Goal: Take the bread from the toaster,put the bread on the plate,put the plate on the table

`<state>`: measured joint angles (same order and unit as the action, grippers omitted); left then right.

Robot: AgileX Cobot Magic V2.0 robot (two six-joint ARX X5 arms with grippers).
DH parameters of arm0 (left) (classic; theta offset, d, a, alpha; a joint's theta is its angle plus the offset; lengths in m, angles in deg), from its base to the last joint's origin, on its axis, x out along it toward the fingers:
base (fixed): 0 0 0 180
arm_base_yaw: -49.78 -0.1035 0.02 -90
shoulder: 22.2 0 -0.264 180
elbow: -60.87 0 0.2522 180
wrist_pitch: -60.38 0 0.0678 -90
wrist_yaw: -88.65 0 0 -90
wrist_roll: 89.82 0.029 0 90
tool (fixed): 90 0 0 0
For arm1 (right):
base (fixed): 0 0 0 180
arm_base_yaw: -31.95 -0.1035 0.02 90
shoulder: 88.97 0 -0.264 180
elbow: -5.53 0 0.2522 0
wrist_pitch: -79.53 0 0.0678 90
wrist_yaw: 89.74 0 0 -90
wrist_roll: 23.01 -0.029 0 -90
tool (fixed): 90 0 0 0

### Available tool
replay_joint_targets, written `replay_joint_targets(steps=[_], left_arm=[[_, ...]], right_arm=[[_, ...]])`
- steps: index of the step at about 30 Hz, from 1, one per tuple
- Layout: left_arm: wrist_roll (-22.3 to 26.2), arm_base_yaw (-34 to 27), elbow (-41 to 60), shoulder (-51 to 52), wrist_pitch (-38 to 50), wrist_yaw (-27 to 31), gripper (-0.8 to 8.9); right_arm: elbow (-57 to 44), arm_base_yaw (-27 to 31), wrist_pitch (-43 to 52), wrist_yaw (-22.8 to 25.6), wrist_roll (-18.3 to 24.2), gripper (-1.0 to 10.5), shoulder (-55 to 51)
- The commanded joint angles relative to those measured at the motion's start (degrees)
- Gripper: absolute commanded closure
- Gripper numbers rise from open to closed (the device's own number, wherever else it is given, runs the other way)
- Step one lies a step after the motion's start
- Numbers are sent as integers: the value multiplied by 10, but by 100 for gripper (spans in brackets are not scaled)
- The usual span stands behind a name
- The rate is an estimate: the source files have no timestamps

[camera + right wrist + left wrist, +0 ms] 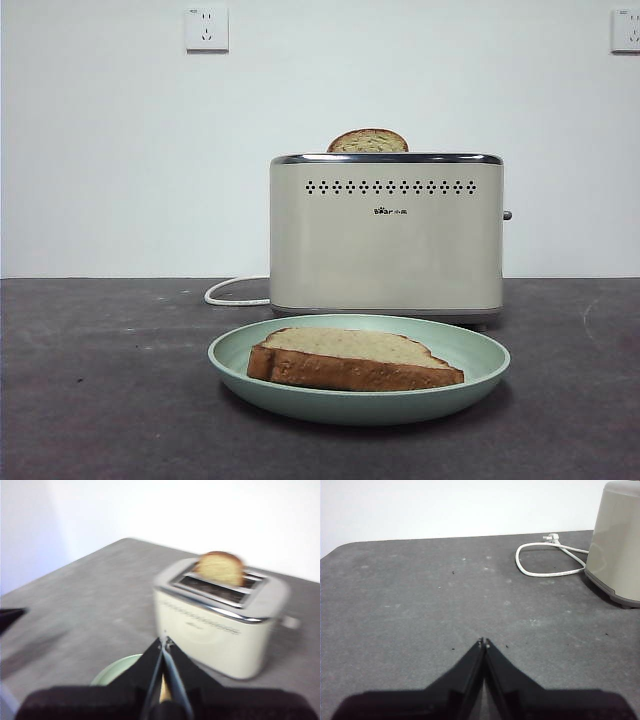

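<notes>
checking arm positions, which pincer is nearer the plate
Right. The right pincer hangs above the plate, whose green rim shows just beneath it. The left pincer is off over bare table, plate out of its view.

The right wrist view is blurred. There, the right gripper [164,641] hides most of the plate [117,671]. The toaster [618,540] is cut off in the left wrist view.

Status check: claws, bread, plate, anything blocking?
Both claws shut, empty: left claw, right claw. Flat-topped brown-crusted bread slice lying on mint-green round plate, plate on dark grey table. Nothing blocking.
</notes>
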<state>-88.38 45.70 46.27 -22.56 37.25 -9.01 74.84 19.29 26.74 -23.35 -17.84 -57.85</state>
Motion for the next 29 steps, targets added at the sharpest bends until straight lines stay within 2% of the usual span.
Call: replay_joint_targets(steps=[1,8,12,16,19,24,29], left_arm=[[-3,-2,7,2,3,0,817],[-3,-2,7,2,3,0,817],[-3,-2,7,2,3,0,817],[-3,-2,7,2,3,0,817],[-3,-2,7,2,3,1,817],[-3,-2,7,2,3,0,817],[-3,-2,7,2,3,0,817]], right_arm=[[-68,31,45,1,-6,946,-30],[-286,76,247,10,-13,946,-131],[-385,76,312,81,-26,946,-183],[-452,76,337,153,-57,946,-231],[-485,76,339,182,-67,946,-266],[-523,76,339,182,-71,946,-305],[-553,76,324,182,-99,946,-310]])
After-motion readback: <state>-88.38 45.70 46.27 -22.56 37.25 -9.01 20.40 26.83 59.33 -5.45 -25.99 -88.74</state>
